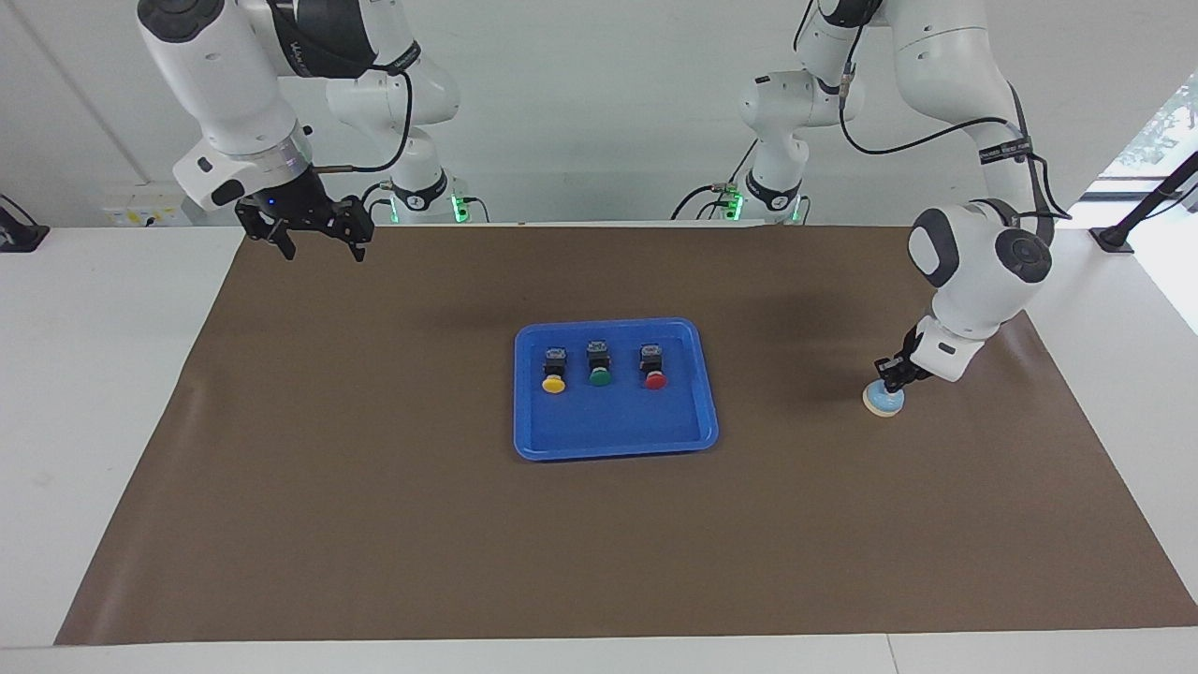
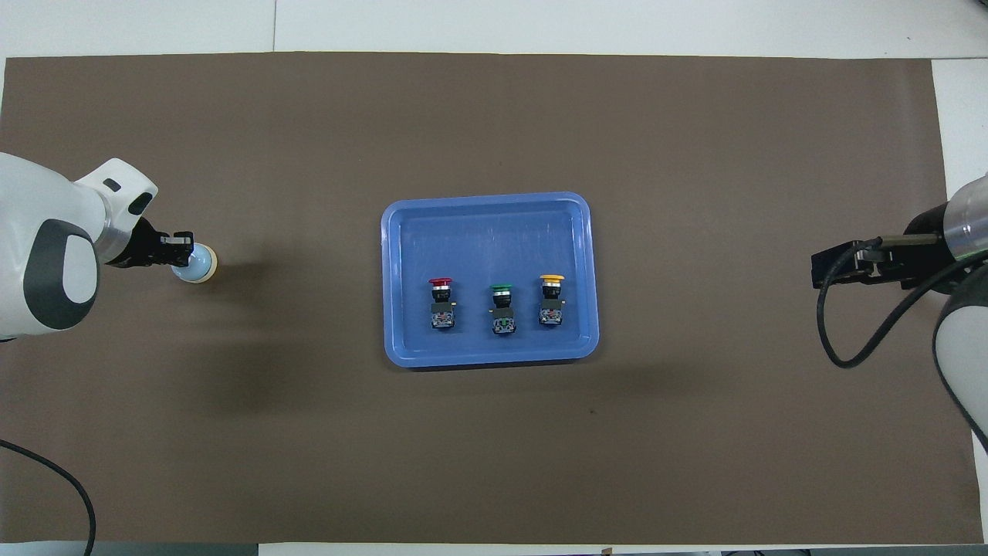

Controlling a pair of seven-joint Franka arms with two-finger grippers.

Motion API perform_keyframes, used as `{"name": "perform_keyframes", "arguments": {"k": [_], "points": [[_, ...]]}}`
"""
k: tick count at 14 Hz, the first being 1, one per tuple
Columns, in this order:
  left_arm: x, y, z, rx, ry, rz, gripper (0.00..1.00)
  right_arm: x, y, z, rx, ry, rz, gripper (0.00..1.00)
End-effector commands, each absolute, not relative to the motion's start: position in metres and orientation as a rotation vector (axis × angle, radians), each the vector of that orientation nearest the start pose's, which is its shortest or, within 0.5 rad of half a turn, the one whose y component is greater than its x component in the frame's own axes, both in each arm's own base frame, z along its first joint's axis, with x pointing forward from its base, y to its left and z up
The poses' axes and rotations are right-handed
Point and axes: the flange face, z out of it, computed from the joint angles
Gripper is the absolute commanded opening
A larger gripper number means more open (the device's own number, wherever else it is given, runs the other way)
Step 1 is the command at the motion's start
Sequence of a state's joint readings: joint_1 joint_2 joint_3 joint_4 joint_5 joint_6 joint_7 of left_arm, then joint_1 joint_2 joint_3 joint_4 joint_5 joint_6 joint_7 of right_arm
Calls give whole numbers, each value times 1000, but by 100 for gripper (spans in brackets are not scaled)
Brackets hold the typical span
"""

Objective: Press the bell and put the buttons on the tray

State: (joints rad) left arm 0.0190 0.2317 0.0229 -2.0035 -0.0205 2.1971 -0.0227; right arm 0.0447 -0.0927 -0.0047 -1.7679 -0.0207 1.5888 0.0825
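Pressing the bell: the left pincer [image 1: 890, 378], fingertips closed together and holding nothing, stands on top of the bell [image 1: 883, 401], which sits on the bench [image 1: 374, 524] toward the left arm's end, well apart from the tray [image 1: 613, 440]. The press is best made straight down on the knob with the closed tips centred, lightly enough that the small dome neither slides nor tips, followed by a vertical lift. The yellow [image 1: 553, 371], green [image 1: 599, 365] and red [image 1: 654, 368] buttons already lie in a row on the tray, while the right pincer [image 1: 318, 245] waits wide open above the right arm's end.
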Motion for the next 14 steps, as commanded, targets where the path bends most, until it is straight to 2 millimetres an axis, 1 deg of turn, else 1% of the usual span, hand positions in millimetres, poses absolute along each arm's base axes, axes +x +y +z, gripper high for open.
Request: {"name": "perform_keyframes", "arguments": {"k": [1, 2, 4, 5, 6, 7, 9, 11, 12, 13, 14], "points": [[609, 27, 361, -3152, -131, 106, 0, 515, 16, 584, -3172, 78, 133, 100], [614, 29, 389, -3152, -136, 132, 0, 515, 16, 584, -3172, 78, 133, 100], [617, 32, 441, -3153, -138, 164, 0, 515, 16, 584, -3172, 78, 133, 100], [614, 31, 457, -3153, -137, 178, 37, 515, 16, 583, -3172, 78, 136, 100], [608, 29, 473, -3153, -145, 172, 93, 515, 16, 584, -3172, 78, 133, 100], [601, 29, 481, -3153, -152, 179, 100, 515, 16, 584, -3172, 78, 133, 100], [584, 29, 502, -3153, -148, 232, 100, 515, 16, 584, -3172, 78, 133, 100], [566, 28, 530, -3154, -145, 252, 100, 515, 16, 584, -3172, 78, 133, 100], [556, 28, 541, -3154, -132, 273, 100, 515, 16, 584, -3172, 78, 133, 100], [549, 26, 548, -3153, -126, 298, 100, 515, 16, 584, -3172, 78, 133, 100], [546, 22, 553, -3152, -113, 305, 100, 515, 16, 584, -3172, 78, 133, 100]]}}
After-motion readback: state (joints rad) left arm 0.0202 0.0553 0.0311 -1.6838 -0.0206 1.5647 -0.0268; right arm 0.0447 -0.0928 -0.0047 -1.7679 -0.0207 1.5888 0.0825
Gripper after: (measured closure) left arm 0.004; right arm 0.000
